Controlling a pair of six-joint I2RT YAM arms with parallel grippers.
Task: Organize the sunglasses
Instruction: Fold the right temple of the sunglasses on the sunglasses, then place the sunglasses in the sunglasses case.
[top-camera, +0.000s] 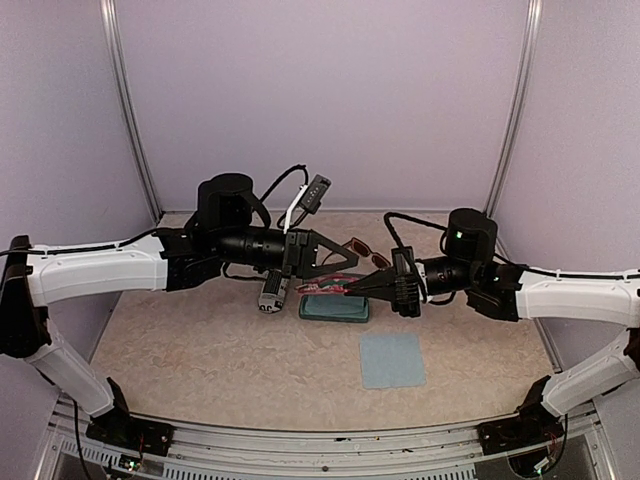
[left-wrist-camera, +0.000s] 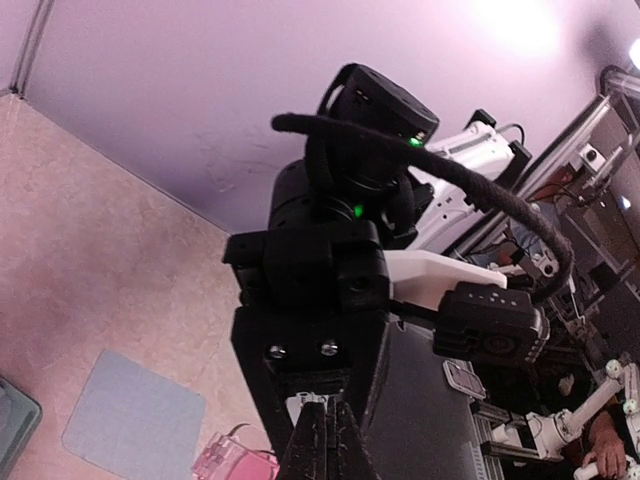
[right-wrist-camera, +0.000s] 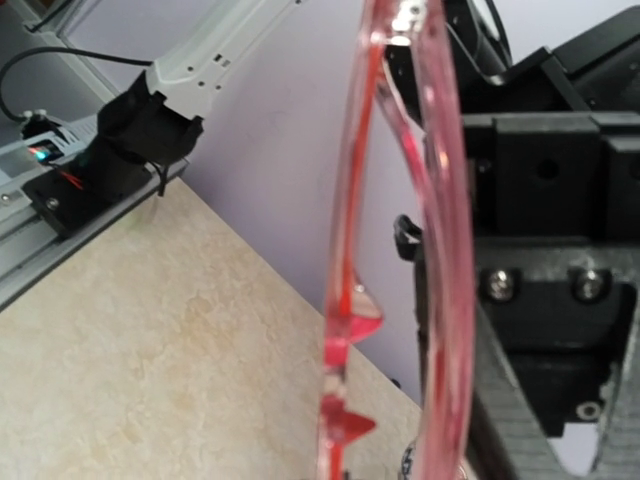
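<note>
The pale-pink sunglasses (top-camera: 322, 287) hang just above the blue-grey case, between the two gripper tips. My right gripper (top-camera: 352, 290) reaches in from the right and is shut on their right end. In the right wrist view the pink frame (right-wrist-camera: 440, 230) stands on edge, very close to the camera and hiding the fingers. My left gripper (top-camera: 352, 263) comes from the left, its jaws shut (left-wrist-camera: 335, 455), with a corner of the pink sunglasses (left-wrist-camera: 232, 465) just beside them. I cannot tell whether it pinches the frame. The dark reddish-brown sunglasses (top-camera: 366, 250) lie on the table behind both grippers.
The blue-grey case (top-camera: 333, 309) lies under the pink pair, open. The striped pouch (top-camera: 272, 292) sits to its left under the left arm. A blue-grey cloth (top-camera: 392, 360) lies nearer the front, also seen from the left wrist as a cloth (left-wrist-camera: 135, 415). Lilac walls enclose the table.
</note>
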